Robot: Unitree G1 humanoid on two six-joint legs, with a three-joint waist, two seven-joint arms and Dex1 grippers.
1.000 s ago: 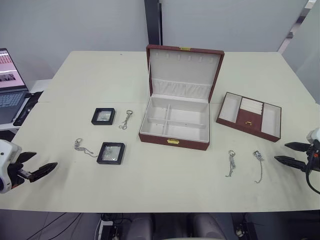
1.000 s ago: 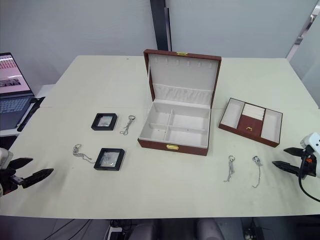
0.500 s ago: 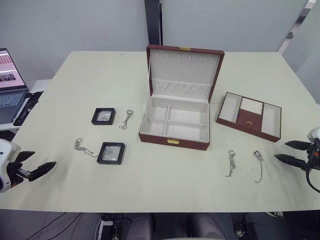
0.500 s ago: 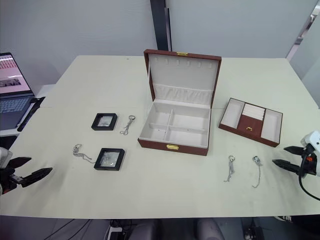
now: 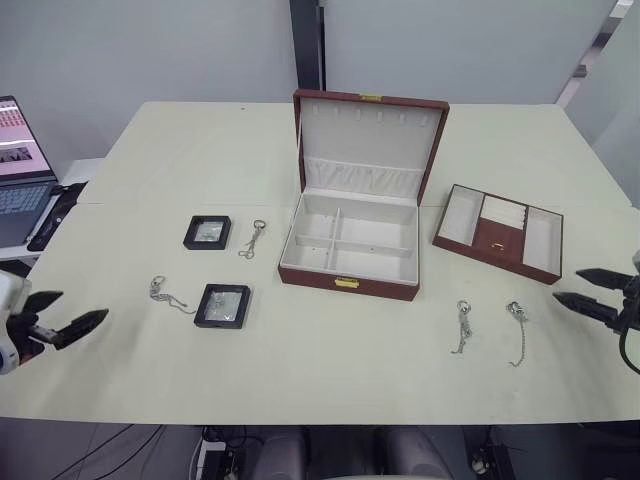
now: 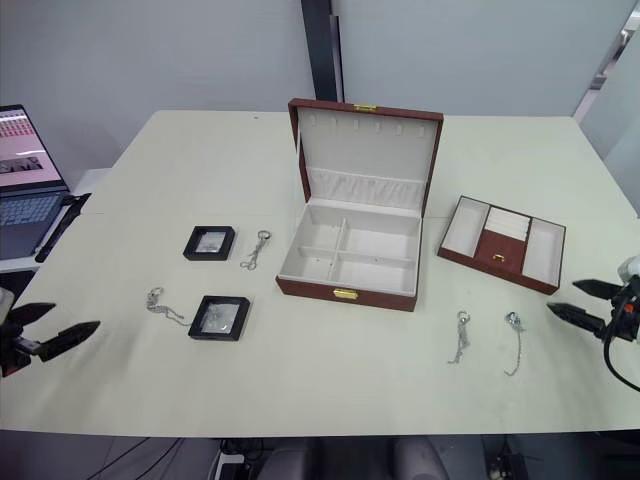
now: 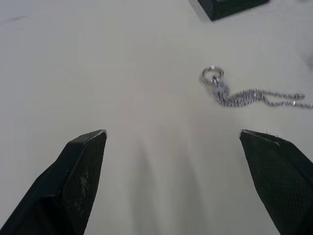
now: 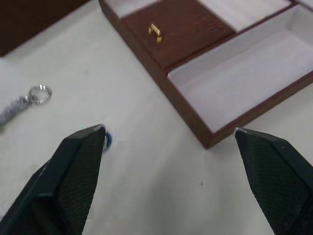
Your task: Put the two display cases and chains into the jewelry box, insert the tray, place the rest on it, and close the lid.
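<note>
The jewelry box (image 5: 350,245) stood open near the middle of the worktop (image 5: 330,370), its lid (image 5: 368,143) raised toward the far edge and its white compartments bare. Toward the worktop's right edge, just beside the box, lay the tray (image 5: 498,232), apart from it. Left of the box were two black display cases: the far display case (image 5: 207,232) with a short chain (image 5: 252,239) just beside it, and the near display case (image 5: 222,306) with a second chain (image 5: 166,295) near its left side. Toward the near edge, in front of the tray, two more chains (image 5: 489,330) lay side by side. The left pincer (image 5: 59,322) hung at the worktop's near left corner, its fingers spread wide and holding nothing. The right pincer (image 5: 593,289) hung at the right edge, near the tray, likewise spread wide and empty. A laptop (image 5: 20,170) sat beyond the worktop's left edge.
</note>
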